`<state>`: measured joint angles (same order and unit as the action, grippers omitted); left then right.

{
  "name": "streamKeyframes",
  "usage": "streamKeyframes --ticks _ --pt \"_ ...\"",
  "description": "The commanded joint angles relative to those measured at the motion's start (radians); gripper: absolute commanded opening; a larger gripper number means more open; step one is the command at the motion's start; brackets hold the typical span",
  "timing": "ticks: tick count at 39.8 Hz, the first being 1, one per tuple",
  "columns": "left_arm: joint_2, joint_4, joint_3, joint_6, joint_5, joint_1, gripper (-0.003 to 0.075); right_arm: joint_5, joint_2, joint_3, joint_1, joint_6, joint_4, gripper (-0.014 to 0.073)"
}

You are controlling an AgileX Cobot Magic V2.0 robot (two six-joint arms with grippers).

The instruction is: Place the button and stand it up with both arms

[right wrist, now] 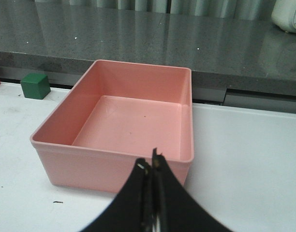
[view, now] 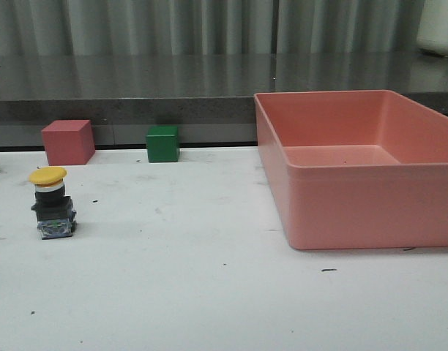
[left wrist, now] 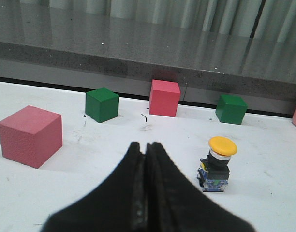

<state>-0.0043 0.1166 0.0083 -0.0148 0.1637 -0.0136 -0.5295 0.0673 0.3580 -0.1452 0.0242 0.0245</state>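
At left of the front view, the button [view: 51, 203] stands upright on the white table [view: 209, 278]. Left gripper [left wrist: 146, 147] and right gripper [right wrist: 151, 164] both show fingers pressed together, holding nothing.

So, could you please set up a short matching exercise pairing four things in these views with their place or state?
Things:
1. button
2. bin
3. left claw
4. green cube

Places or states:
A. empty, on the table's right side
B. shut, holding nothing
C. upright on the table's left side, yellow cap on top
D. at the table's back edge, right of the pink cube

Pairs: 1-C, 2-A, 3-B, 4-D
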Motion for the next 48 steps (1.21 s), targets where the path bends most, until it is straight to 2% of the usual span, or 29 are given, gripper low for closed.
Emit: streamKeyframes --ticks 1,27,39,48 --pt "-0.023 0.008 0.015 -0.010 -0.088 0.006 -0.0020 0.087 0.009 0.024 0.006 -0.008 0.012 -0.0068" --pt "-0.023 0.008 0.015 -0.010 -0.088 0.006 -0.0020 0.108 0.009 0.010 0.006 -0.008 0.012 -0.0068" --pt "-0.023 0.008 0.015 -0.010 -0.088 0.006 -0.0020 0.450 0.009 -0.207 0.006 -0.008 0.012 -0.0068" --pt "-0.023 0.008 0.015 -0.010 -0.088 0.006 -0.0020 0.610 0.009 -0.385 0.006 -0.008 0.011 -0.0068"
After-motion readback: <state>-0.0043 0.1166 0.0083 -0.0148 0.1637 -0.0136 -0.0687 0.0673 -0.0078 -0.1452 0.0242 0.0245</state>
